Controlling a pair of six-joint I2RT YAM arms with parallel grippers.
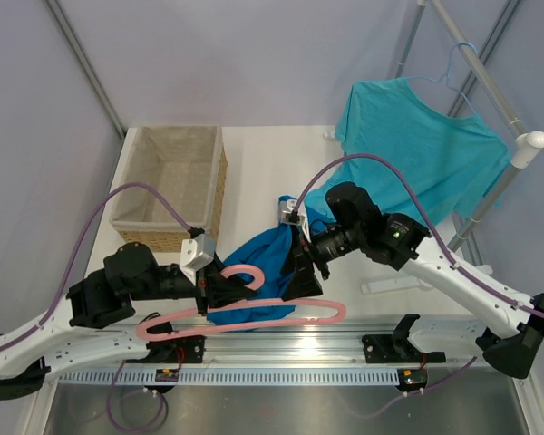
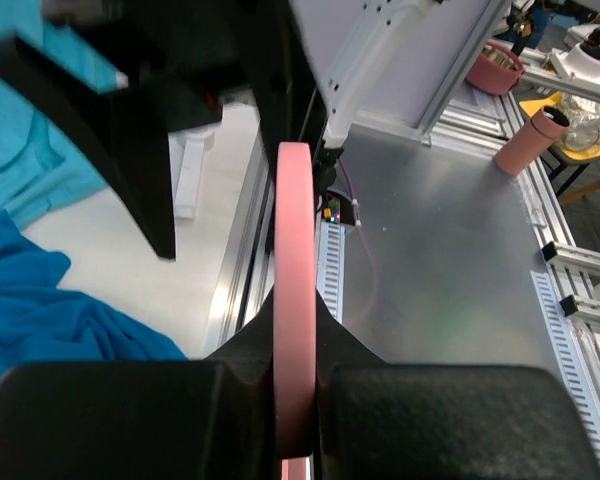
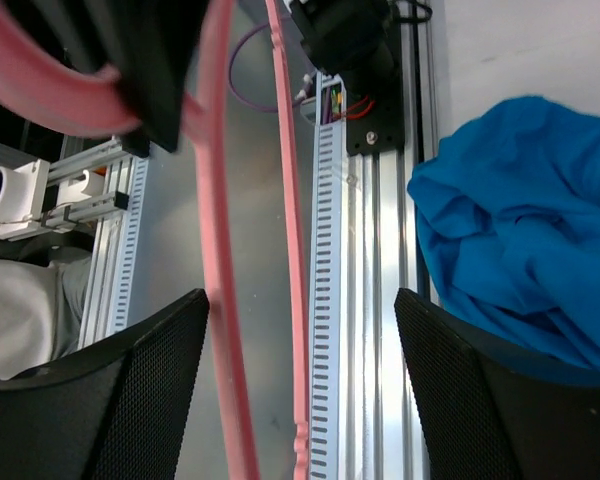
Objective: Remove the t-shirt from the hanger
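The royal-blue t-shirt (image 1: 263,258) lies bunched on the table between my two grippers. The salmon-pink hanger (image 1: 281,314) is held up in front of its near edge, hook (image 1: 247,275) up by the left gripper; whether cloth still wraps the bar I cannot tell. My left gripper (image 1: 214,292) is shut on the hanger, whose pink bar (image 2: 293,300) is pinched edge-on in the left gripper (image 2: 293,395). The t-shirt (image 2: 40,310) sits to its left. My right gripper (image 1: 301,276) hovers over the shirt's right side. The right gripper (image 3: 300,385) is open; two bare hanger bars (image 3: 216,250) run below it, t-shirt (image 3: 520,240) to the right.
A wicker basket (image 1: 168,186) stands at the back left. A teal t-shirt (image 1: 417,145) hangs on a thin light-blue hanger (image 1: 453,68) from the white rack (image 1: 517,159) at the right. An aluminium rail (image 1: 299,349) runs along the near edge.
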